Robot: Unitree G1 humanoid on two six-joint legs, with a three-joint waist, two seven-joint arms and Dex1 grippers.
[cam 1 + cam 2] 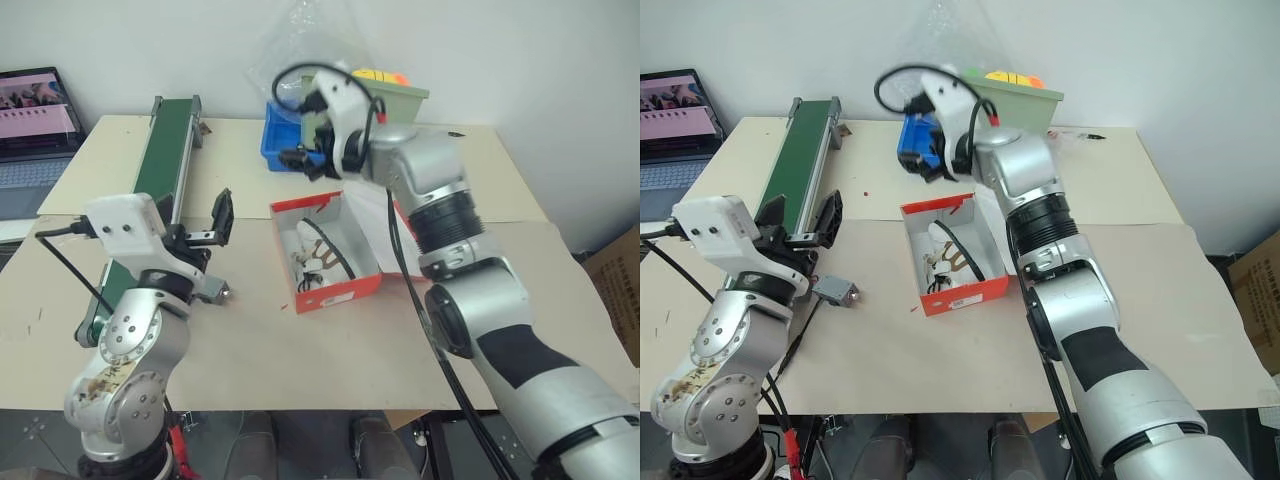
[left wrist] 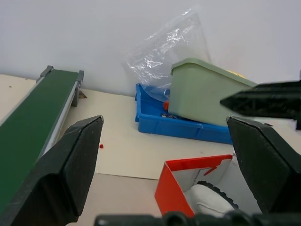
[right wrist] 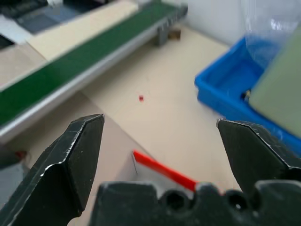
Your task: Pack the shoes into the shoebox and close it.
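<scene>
I've got both shoes down in the box, so both grippers, left and right, hang wide and empty, clear of the lid I judge comes next.

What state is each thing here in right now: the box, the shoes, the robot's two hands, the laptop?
shoebox: open, lid leaning back, flat on the table.
shoes: lying inside the shoebox.
left hand: open, empty, beside the green belt.
right hand: open, empty, raised above the table behind the shoebox.
laptop: lid up, screen lit.
green bin: standing in the blue tray.
</scene>
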